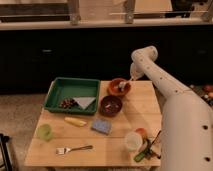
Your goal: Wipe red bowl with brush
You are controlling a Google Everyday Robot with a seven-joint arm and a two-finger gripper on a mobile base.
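red bowl: a small round bowl, bright orange-red with a lighter rim. it sits at the far edge of the wooden table, right of the middle. it is just right of the green tray and just behind a darker maroon bowl, which looks a little larger. inside it lies the whitish head of the brush, whose thin pale handle slants up and to the right out of the bowl.

the gripper hangs over the bowl's right rim at the end of the white arm, which bends down from the right. its fingers seem closed on the upper end of the brush handle. the bowl is directly below and slightly left of them; only the brush reaches into it.

nearer on the table are a blue sponge, a yellow oblong item, a light green cup, a silver fork and a white cup. the tray holds a grey folded cloth and a dark clump.
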